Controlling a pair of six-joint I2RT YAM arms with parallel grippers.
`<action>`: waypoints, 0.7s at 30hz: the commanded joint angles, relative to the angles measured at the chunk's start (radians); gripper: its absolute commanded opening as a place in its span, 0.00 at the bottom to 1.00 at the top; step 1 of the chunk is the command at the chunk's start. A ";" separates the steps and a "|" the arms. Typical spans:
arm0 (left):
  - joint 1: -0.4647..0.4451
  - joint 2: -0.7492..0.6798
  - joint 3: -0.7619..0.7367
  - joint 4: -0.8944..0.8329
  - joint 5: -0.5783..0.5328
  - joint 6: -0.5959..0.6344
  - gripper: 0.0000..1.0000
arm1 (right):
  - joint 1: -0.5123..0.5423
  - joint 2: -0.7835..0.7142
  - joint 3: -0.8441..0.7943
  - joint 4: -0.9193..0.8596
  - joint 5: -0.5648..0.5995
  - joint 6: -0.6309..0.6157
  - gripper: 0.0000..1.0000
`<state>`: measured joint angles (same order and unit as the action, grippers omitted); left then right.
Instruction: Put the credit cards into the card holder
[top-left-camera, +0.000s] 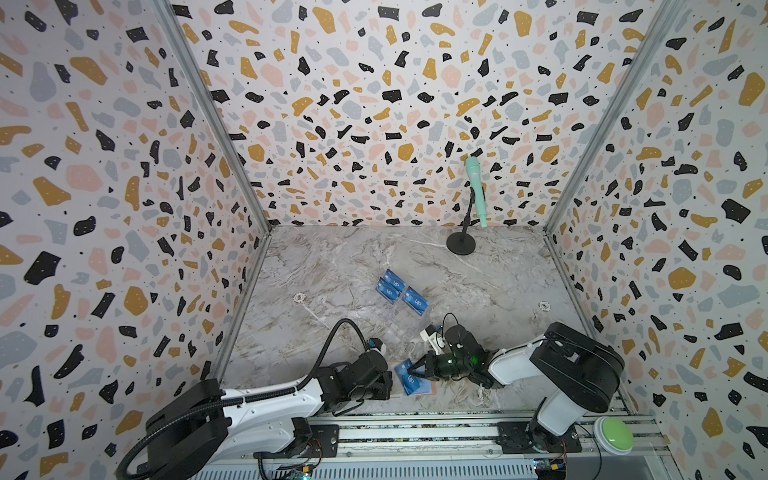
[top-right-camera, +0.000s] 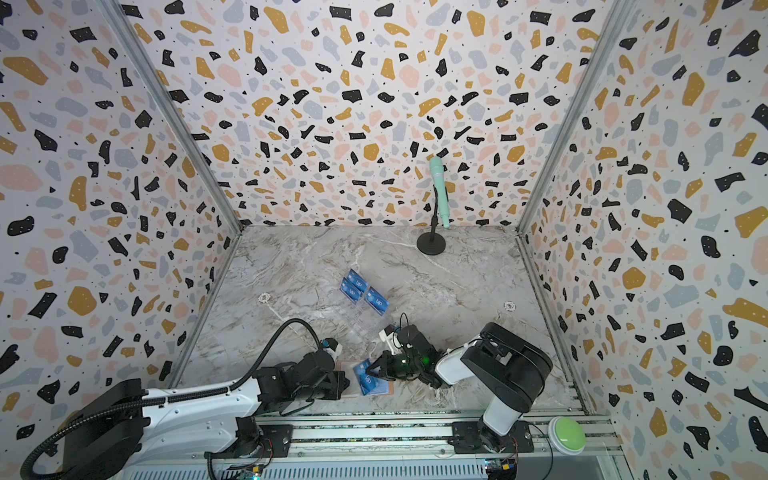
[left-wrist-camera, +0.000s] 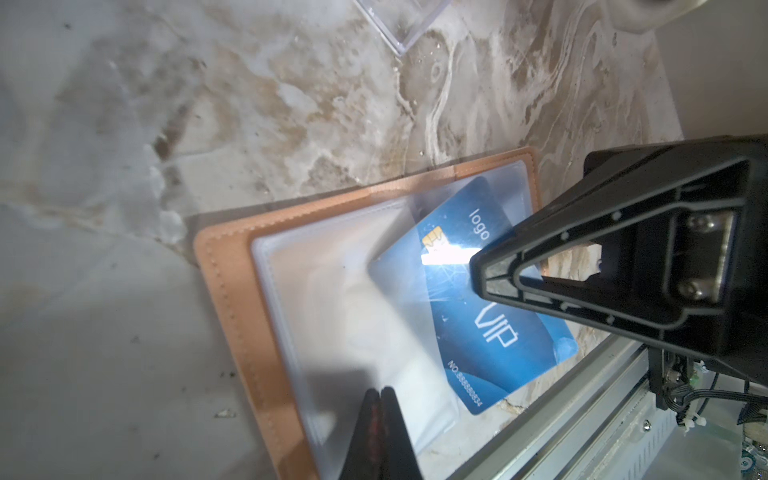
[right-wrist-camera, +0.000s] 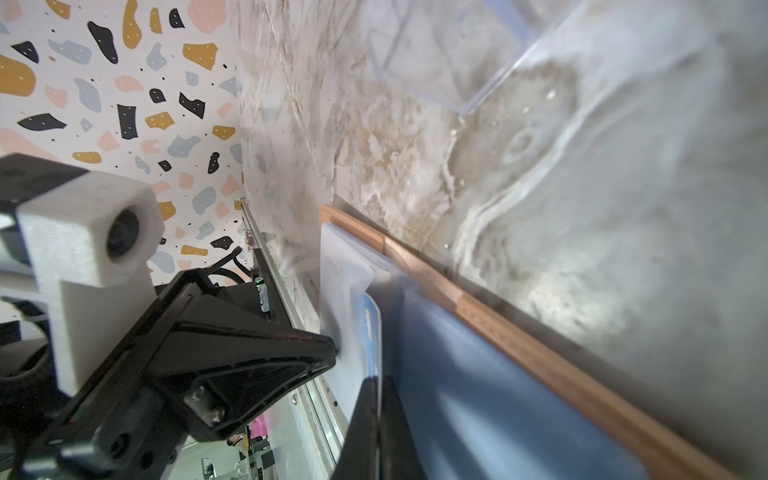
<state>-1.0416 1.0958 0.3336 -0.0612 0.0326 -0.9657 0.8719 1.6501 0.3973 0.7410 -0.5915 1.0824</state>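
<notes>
In both top views, terrazzo-print walls (top-left-camera: 374, 104) enclose a grey marble tabletop (top-left-camera: 353, 257). The salmon card holder (top-right-camera: 345, 378) lies open at its near edge, between the two arms. Left wrist view: the left gripper (left-wrist-camera: 380, 392), jaws pinched together, grips a clear sleeve (left-wrist-camera: 353, 311) of the holder. Right wrist view: the right gripper (right-wrist-camera: 377, 384) clamps a blue credit card (right-wrist-camera: 457, 374), which sits partly inside that sleeve.

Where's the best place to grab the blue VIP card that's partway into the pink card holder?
On the blue VIP card, likely pinch the bare end across its faces, coming from the card holder's open sleeve side; the other end sits under clear plastic.
</notes>
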 joint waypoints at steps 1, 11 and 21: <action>-0.010 0.011 -0.010 -0.087 -0.026 -0.012 0.00 | 0.006 0.006 -0.033 0.025 0.018 0.041 0.00; -0.014 -0.019 -0.024 -0.089 -0.031 -0.024 0.00 | 0.022 0.054 -0.063 0.162 0.040 0.115 0.00; -0.024 -0.022 -0.028 -0.087 -0.034 -0.028 0.00 | 0.024 0.085 -0.068 0.237 0.060 0.161 0.00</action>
<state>-1.0573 1.0767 0.3321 -0.0868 0.0132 -0.9871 0.8906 1.7306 0.3447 0.9752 -0.5682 1.2179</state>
